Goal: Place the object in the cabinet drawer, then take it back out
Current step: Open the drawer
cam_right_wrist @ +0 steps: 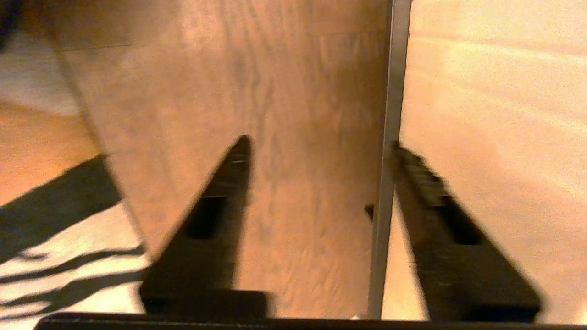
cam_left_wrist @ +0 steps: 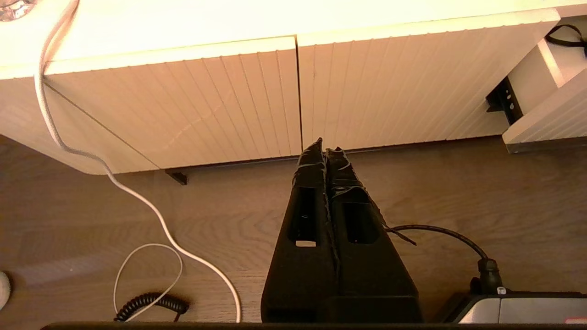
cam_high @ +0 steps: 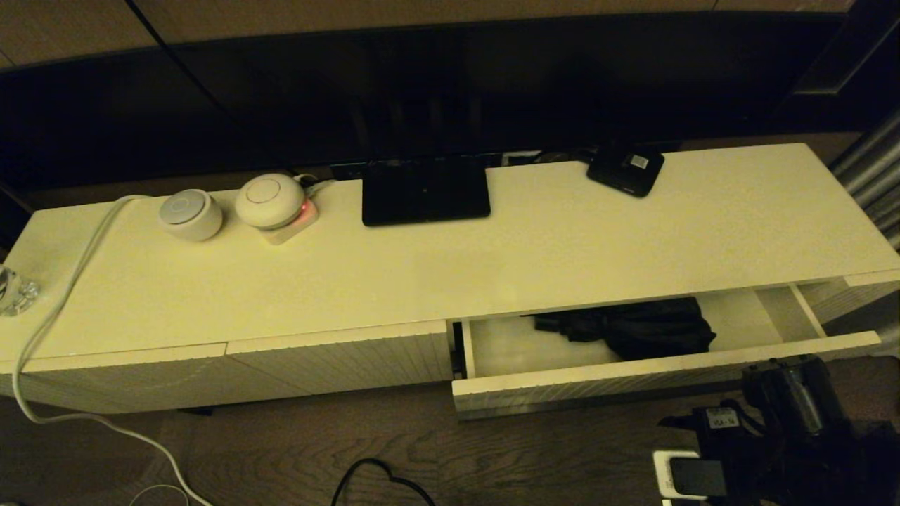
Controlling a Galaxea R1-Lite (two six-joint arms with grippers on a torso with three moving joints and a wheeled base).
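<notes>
The cabinet drawer [cam_high: 661,379] stands pulled out on the right of the cream cabinet. The black umbrella [cam_high: 633,327] lies inside it, bunched toward the middle, its back part hidden under the cabinet top. My right gripper [cam_high: 791,379] hangs low just in front of the drawer's right end, clear of the umbrella. In the right wrist view it [cam_right_wrist: 321,146] is open, with wood floor between the fingers and the drawer's cream front [cam_right_wrist: 495,114] behind one finger. My left gripper [cam_left_wrist: 324,149] is shut on nothing, low before the closed ribbed panels [cam_left_wrist: 293,101]; the drawer's corner [cam_left_wrist: 545,123] shows beside them.
On the cabinet top sit a small black box with a white label [cam_high: 626,171], a black screen stand [cam_high: 425,190], two round white devices [cam_high: 190,214] [cam_high: 271,200] and a glass object [cam_high: 14,292]. A white cable [cam_high: 56,309] drapes over the left end to the floor. A black cable [cam_high: 373,471] lies on the floor.
</notes>
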